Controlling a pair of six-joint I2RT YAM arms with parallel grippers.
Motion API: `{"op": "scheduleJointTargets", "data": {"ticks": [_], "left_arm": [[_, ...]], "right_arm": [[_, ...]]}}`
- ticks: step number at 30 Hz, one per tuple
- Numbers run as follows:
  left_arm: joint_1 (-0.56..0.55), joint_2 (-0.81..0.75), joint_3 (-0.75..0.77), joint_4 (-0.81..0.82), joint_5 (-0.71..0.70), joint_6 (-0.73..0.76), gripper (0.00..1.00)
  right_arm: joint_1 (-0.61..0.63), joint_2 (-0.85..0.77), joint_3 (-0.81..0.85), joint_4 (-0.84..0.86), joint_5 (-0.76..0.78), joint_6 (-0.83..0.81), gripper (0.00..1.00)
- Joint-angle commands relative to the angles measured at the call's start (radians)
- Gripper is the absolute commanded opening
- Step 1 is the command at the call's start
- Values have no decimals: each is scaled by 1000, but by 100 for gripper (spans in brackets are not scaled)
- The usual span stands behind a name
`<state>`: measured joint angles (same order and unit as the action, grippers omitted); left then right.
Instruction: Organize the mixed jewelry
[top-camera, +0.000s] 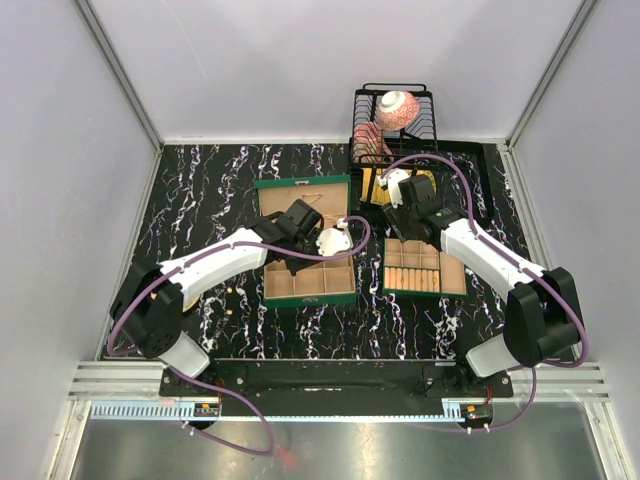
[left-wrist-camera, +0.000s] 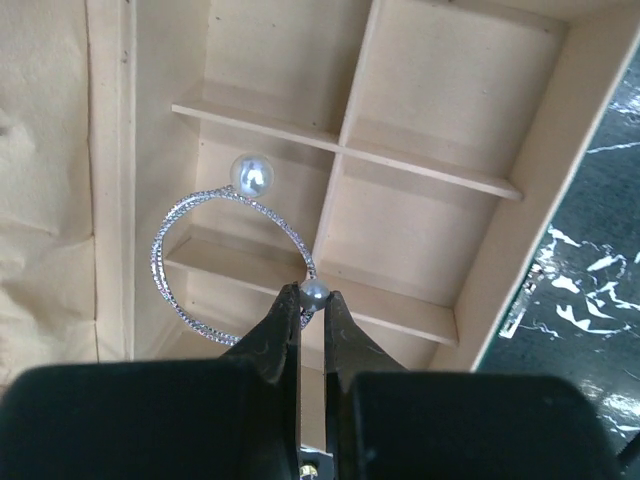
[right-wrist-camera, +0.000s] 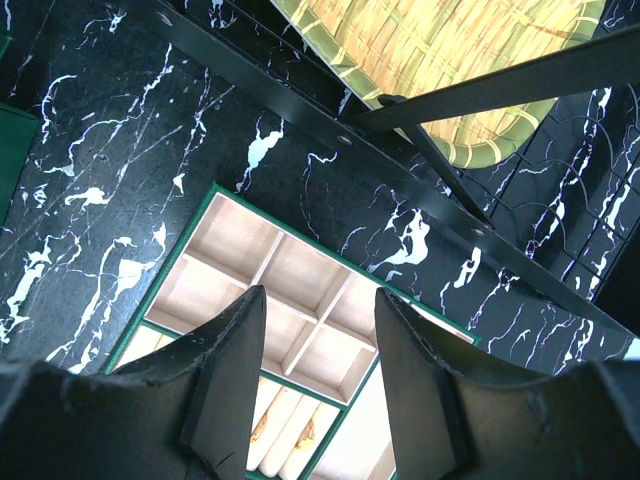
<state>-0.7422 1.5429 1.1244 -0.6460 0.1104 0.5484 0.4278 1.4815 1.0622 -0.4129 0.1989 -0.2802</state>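
Broadly, a black desk (top-camera: 200, 190) veined with white carries everything, with the left arm (top-camera: 215, 258) and right arm (top-camera: 490, 255) reaching over it from the near edge. At its far side stands a black wire rack (top-camera: 393, 88) with a pink patterned bowl (top-camera: 397, 108) in it. Two green boxes lie open mid-desk: the left box (top-camera: 308, 285) with beige compartments, and the right box (top-camera: 425, 272) beside it, with pale rolls in its near row. A woven plate (right-wrist-camera: 440, 50) lies beyond the right box, partly behind black bars. The right claw (right-wrist-camera: 320, 320) hovers over the right box's far compartments, jaws apart and gripping nothing. The left claw (left-wrist-camera: 312, 300) is pinched tight on a thin sparkling wire hoop (left-wrist-camera: 156, 258), held in the air above the left box's compartments. A large pearl (left-wrist-camera: 251, 175) caps the hoop's far end; a small pearl (left-wrist-camera: 314, 292) sits right at the fingertips.
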Motion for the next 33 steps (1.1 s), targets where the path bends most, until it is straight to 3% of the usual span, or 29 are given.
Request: {"op": "scheduleJointTargets", "data": {"ticks": [1, 33], "left_arm": [[-13, 37, 64, 68, -48, 7, 0], [-10, 120, -54, 190, -104, 30, 0]], "right_arm": [[-12, -32, 30, 33, 4, 9, 54], [-23, -30, 10, 34, -24, 7, 54]]}}
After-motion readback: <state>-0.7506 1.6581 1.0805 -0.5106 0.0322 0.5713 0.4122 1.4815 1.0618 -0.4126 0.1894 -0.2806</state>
